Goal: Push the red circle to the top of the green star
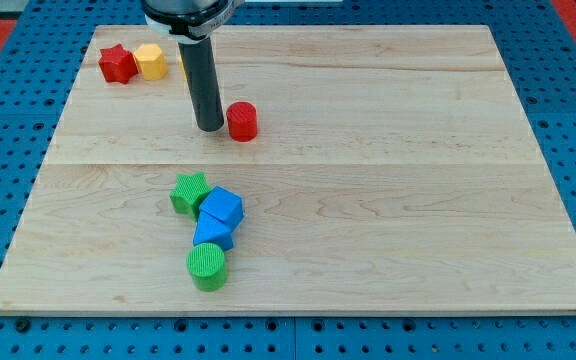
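The red circle [242, 121] is a short red cylinder on the wooden board, in the upper middle-left. My tip [209, 128] stands just to its left, close beside it; I cannot tell if they touch. The green star [190, 192] lies lower down, below and to the left of the red circle, with a wide gap of bare wood between them. The star touches a blue block on its lower right.
Two blue blocks [219, 208] [213, 234] and a green cylinder [207, 266] form a chain running down from the star. A red star [117, 64] and a yellow block [150, 61] sit at the top left. Another yellow piece [182, 62] is partly hidden behind the rod.
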